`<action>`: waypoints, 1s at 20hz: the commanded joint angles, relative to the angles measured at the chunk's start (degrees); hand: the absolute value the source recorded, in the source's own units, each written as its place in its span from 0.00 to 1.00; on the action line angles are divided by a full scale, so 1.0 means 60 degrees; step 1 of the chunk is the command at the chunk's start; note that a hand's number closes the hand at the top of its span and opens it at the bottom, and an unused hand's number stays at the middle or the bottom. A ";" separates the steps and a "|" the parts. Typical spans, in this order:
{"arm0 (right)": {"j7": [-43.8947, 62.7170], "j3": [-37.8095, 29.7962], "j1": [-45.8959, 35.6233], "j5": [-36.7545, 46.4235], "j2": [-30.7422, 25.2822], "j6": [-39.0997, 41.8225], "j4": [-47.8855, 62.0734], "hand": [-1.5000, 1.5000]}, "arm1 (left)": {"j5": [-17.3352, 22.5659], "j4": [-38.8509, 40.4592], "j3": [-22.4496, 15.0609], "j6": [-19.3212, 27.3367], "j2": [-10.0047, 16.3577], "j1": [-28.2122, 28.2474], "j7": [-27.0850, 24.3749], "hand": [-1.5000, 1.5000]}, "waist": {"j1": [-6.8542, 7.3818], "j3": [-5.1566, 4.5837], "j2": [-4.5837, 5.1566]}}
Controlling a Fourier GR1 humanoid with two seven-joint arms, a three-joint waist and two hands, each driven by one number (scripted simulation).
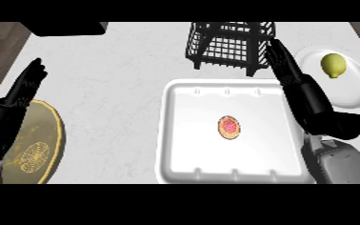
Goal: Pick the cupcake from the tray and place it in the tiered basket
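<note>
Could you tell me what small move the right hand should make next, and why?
Probably move the right hand back and leftward over the cupcake: it is open and holds nothing, up beside the tiered basket, while the cupcake lies untouched in the tray.

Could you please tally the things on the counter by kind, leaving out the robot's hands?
Trays: 1, the tray
Cupcakes: 1, the cupcake
Baskets: 1, the basket
Plates: 2, a white plate and a yellow plate
Lemons: 1, the lemon
Unclear: 1, a dark object at the top left
Total: 7
</note>
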 commanded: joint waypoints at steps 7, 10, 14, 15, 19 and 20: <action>0.1026 -0.2521 0.0723 0.2416 -0.1795 -0.2672 0.0487 1.00 | 0.0359 0.1487 -0.0511 0.1384 -0.2038 0.1522 0.1410 0.50 | -0.0863 -0.0595 -0.0013; 0.1172 -0.3365 0.1002 0.1051 0.0819 -0.4783 0.0138 0.00 | 0.0318 0.1551 -0.0835 0.1854 -0.2766 0.1585 0.1516 0.50 | -0.0527 -0.0409 -0.0154; 0.0379 -0.2931 0.1862 0.1166 0.1405 -0.4943 -0.1425 0.00 | -0.0228 0.1839 -0.1446 0.2265 -0.3352 0.1584 0.1605 0.50 | -0.0218 -0.0408 -0.0194; 0.0749 -0.2912 0.2209 0.1072 0.1088 -0.4586 -0.2056 0.00 | -0.0322 0.1831 -0.1387 0.2355 -0.3376 0.1562 0.1505 0.50 | -0.0201 -0.0412 -0.0206; 0.2638 -0.1719 0.3064 0.2283 0.0454 -0.4169 -0.2956 0.00 | -0.0446 0.1888 -0.1499 0.2390 -0.3446 0.1628 0.1525 0.50 | -0.0167 -0.0444 -0.0207; 0.2996 -0.1228 0.3383 0.2486 0.0095 -0.3579 -0.3015 0.00 | -0.0516 0.1994 -0.1581 0.2491 -0.3632 0.1385 0.1488 0.50 | -0.0259 -0.0463 -0.0195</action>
